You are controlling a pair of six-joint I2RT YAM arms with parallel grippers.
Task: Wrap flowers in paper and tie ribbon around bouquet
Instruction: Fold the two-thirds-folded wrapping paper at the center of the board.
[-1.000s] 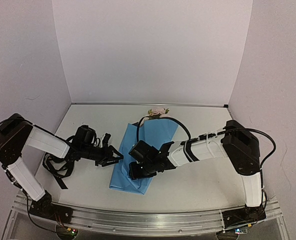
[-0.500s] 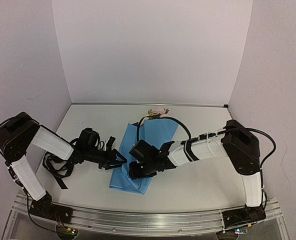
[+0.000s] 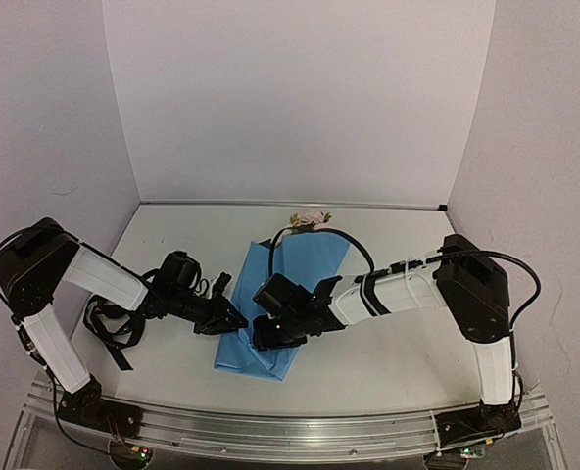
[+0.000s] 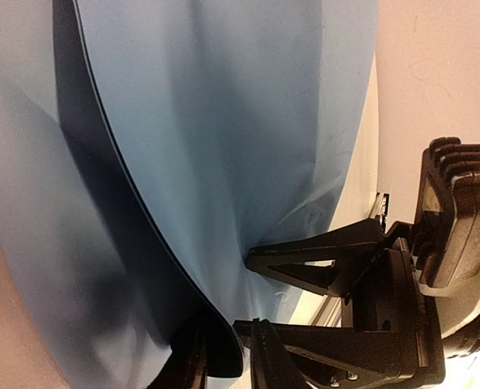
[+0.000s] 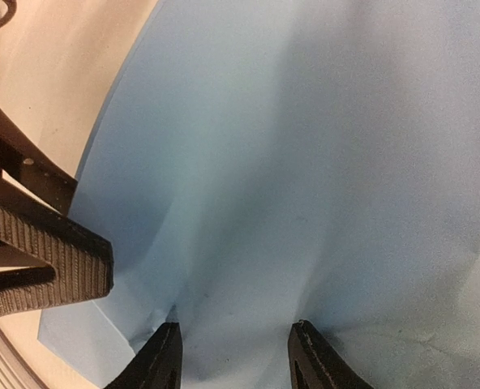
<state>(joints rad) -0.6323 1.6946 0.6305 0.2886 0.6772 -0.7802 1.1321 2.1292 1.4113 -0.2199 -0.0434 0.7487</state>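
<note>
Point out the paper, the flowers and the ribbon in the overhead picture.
paper [image 3: 310,257]: overhead view, on the bare light blue face near its far end.
flowers [image 3: 311,217]: overhead view, on the pale rose heads.
ribbon [image 3: 109,333]: overhead view, on the black loops under the left arm.

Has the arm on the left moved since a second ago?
Yes. In the overhead view the left gripper has slid rightward across the table to the left edge of the paper, where its jaws now close over that edge.

Pale table with white walls around it
</note>
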